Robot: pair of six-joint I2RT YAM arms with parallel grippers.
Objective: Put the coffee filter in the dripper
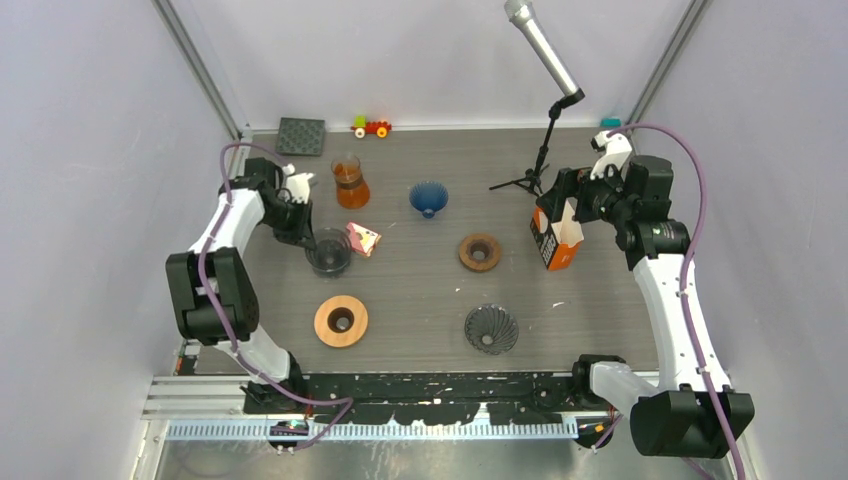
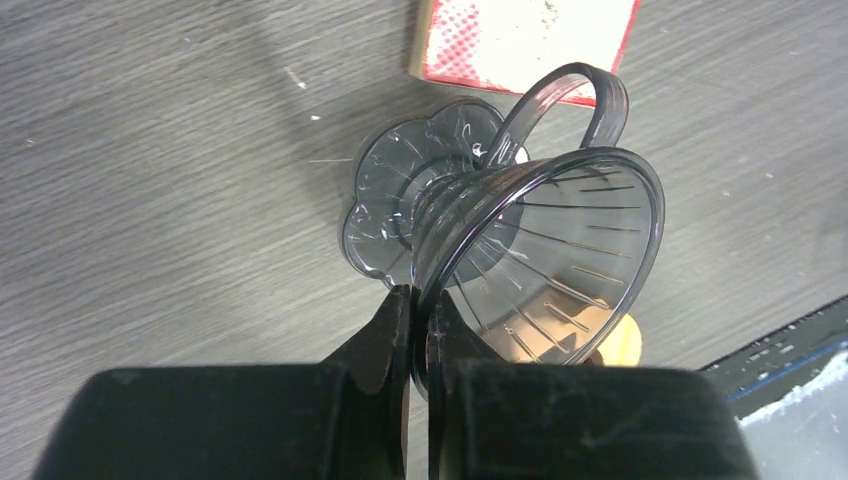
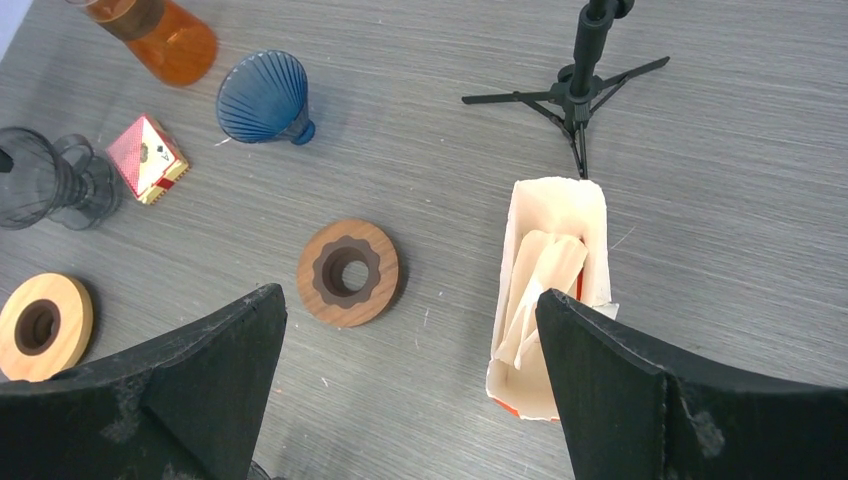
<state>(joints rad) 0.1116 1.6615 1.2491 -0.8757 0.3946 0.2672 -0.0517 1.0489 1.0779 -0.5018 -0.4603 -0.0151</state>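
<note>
The left end effector (image 2: 420, 300) is clenched on the dripper (image 2: 540, 250) rim, and the right end effector (image 3: 408, 310), released, hovers over the filter (image 3: 545, 275) in its box (image 3: 556, 195), so next it probably must descend and pinch one.

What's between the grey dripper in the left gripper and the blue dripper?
A red card pack, beside the grey dripper, shown in the top view.
</note>
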